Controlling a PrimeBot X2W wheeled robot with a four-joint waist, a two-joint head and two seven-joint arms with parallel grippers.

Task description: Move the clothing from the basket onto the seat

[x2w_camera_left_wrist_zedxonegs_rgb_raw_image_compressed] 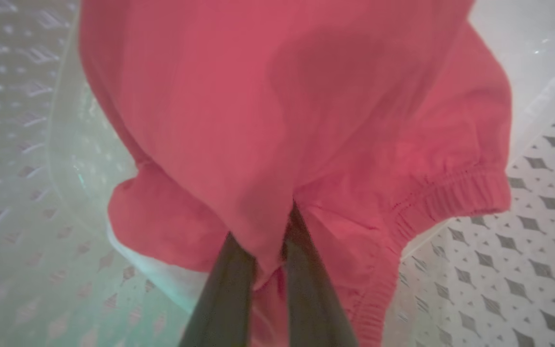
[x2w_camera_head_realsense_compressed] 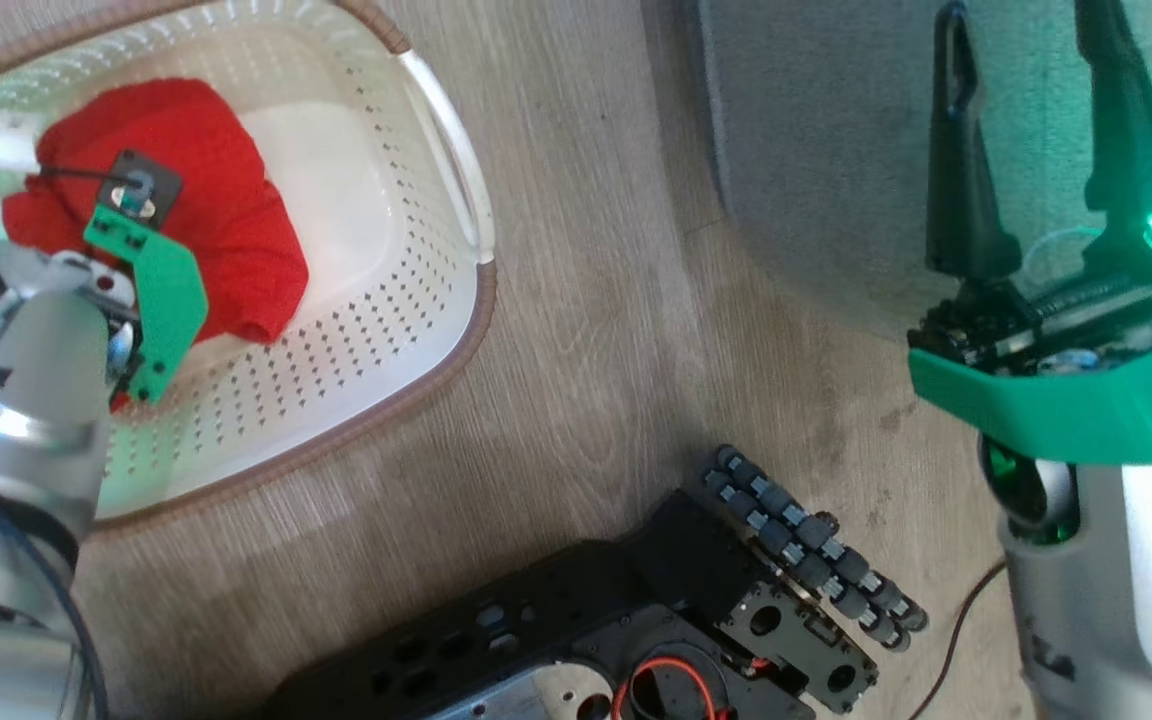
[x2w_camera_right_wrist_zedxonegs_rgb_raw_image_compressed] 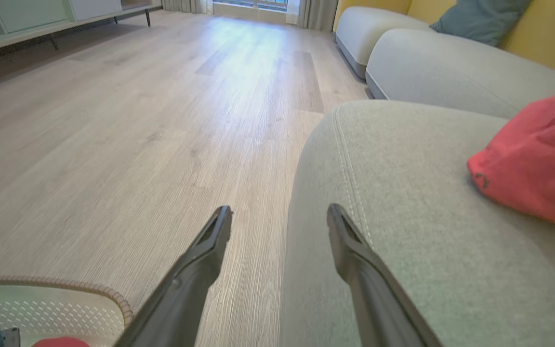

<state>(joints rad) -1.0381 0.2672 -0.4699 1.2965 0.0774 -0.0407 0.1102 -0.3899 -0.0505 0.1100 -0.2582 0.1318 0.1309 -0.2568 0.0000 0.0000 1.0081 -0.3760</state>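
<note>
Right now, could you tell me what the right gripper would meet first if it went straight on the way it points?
Probably the seat: the open right gripper straddles its rounded edge, one finger over it, the other over floor. Height above the seat is unclear, so it might skim past.

We see red clothing [x2w_camera_head_realsense_compressed: 226, 230] bunched inside the cream perforated basket [x2w_camera_head_realsense_compressed: 386, 330]. Another red piece [x2w_camera_right_wrist_zedxonegs_rgb_raw_image_compressed: 537, 159] lies on the grey-green seat [x2w_camera_right_wrist_zedxonegs_rgb_raw_image_compressed: 403, 217] with its stitched seam
</note>
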